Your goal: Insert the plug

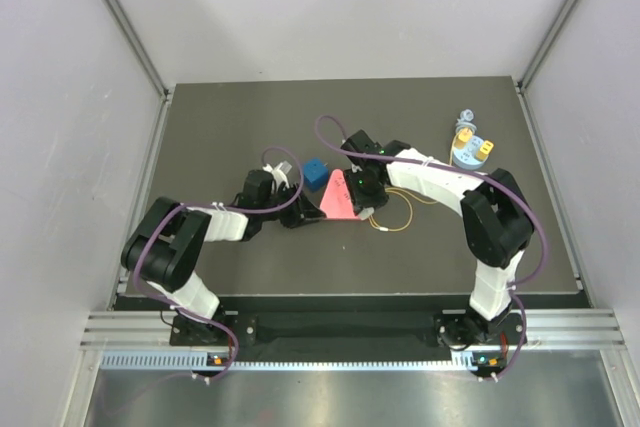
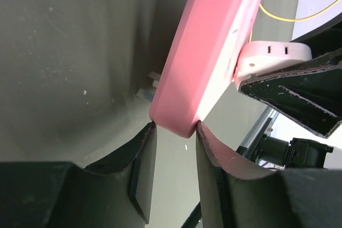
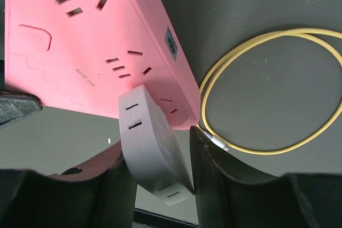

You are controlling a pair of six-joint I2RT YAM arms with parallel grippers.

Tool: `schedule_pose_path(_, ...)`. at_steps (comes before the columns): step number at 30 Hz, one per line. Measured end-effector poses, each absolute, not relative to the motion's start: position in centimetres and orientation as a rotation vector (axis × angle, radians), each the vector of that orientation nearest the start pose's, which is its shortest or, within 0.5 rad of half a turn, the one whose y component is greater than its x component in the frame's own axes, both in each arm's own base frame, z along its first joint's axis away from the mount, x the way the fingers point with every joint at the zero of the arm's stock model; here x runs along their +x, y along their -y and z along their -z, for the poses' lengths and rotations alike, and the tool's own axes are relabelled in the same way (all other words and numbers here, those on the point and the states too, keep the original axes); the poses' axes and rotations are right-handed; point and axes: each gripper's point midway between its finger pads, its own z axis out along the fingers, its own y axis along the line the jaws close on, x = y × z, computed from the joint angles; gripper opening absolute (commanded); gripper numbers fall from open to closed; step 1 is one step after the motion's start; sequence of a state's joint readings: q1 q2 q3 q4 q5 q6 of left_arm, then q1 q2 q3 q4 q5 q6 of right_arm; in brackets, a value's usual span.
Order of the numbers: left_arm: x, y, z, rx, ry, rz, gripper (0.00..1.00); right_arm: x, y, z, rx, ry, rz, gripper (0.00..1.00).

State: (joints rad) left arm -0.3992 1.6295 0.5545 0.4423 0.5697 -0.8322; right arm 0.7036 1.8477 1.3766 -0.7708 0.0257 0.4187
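A pink power strip (image 1: 338,197) lies mid-table, its slotted face showing in the right wrist view (image 3: 80,41). The plug (image 3: 147,137), a white block with slots in its side, stands slanted on the strip's near end. It sits between the fingers of my right gripper (image 3: 157,137), which is closed on it: both fingers touch it. A thin yellow cable (image 3: 267,89) loops beside it, its metal end running behind the right finger. My left gripper (image 2: 176,126) is shut on the strip's rounded end (image 2: 214,52), and the plug (image 2: 272,57) shows beyond.
A blue block (image 1: 318,175) sits just behind the strip, close to the left wrist. A round pale-blue holder (image 1: 468,147) with yellow blocks stands at the back right. The cable loop (image 1: 392,219) lies right of the strip. Grey walls enclose the mat.
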Motion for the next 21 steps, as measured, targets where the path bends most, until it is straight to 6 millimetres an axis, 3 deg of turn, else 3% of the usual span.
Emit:
schedule_pose_path(9, 27.9, 25.2, -4.8, -0.213, -2.431, 1.269, 0.00, 28.4, -25.5, -6.5, -0.457, -2.795, -0.221, 0.31)
schedule_pose_path(15, 27.6, 25.4, -4.7, -0.261, -2.471, 1.281, 0.00, 28.6, -25.5, -6.6, -0.472, -2.784, -0.221, 0.47)
schedule_pose_path(21, 26.8, 24.6, -2.2, -0.343, -2.596, 1.169, 0.00, 28.9, -25.6, -8.0, -0.468, -2.739, -0.237, 0.49)
